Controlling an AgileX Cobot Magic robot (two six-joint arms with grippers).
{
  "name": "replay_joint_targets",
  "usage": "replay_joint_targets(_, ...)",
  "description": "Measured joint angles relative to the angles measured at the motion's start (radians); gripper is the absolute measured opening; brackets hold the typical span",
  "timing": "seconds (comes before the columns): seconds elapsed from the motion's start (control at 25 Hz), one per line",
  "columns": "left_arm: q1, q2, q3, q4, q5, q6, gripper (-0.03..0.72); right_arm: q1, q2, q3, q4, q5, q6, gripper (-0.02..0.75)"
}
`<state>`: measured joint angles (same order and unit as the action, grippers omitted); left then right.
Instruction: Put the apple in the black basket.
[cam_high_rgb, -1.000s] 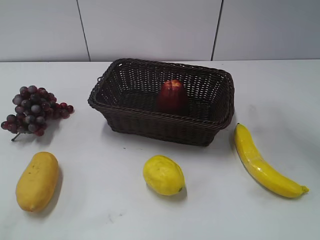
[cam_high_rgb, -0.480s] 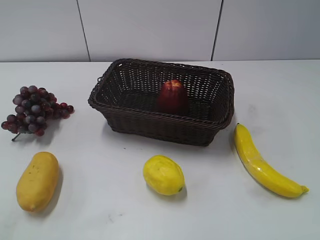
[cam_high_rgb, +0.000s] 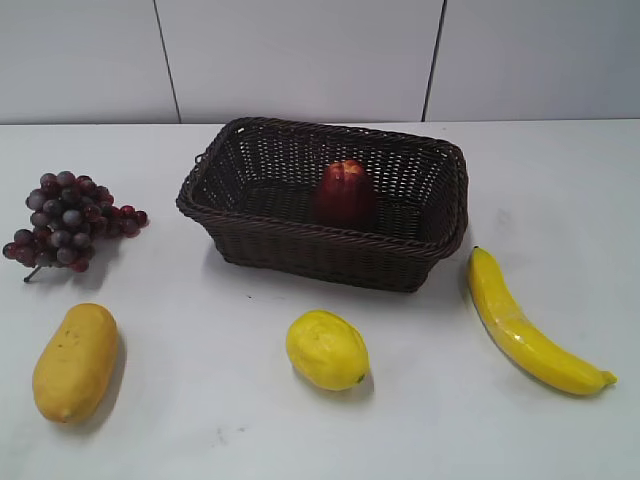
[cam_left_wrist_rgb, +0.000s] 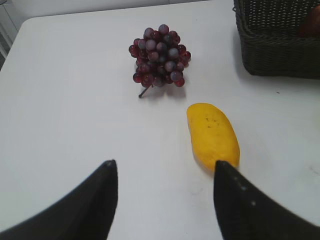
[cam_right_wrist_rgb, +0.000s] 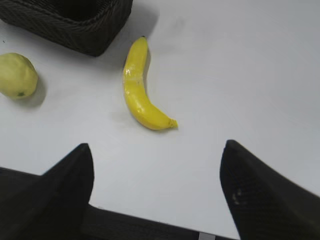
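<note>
- Both my claws wide open, empty: left gripper (cam_left_wrist_rgb: 165, 187), right gripper (cam_right_wrist_rgb: 157, 172).
- apple (cam_high_rgb: 345, 192) sits inside black basket (cam_high_rgb: 300, 250), well apart from either claw.
- banana (cam_right_wrist_rgb: 138, 87) ahead of right.

Slanted front exterior view; wrist views low, sharing its mango (cam_high_rgb: 74, 361) and banana (cam_high_rgb: 528, 327).

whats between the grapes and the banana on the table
The black basket sits between the grapes and the banana, with the apple inside it. The exterior view shows this most clearly.
</note>
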<state>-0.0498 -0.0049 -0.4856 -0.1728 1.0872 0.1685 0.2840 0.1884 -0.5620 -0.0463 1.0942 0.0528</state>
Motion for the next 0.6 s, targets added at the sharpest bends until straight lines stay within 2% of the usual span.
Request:
replay_joint_targets(0.16,0.0,0.0,0.0,0.0,0.0,0.0,0.453,0.0,-0.078,0.04,-0.015,-0.001,0.0,0.592)
replay_joint_targets(0.6,0.0,0.0,0.0,0.0,0.0,0.0,0.453,0.0,-0.078,0.067,-0.011,-0.051,-0.016,0.592)
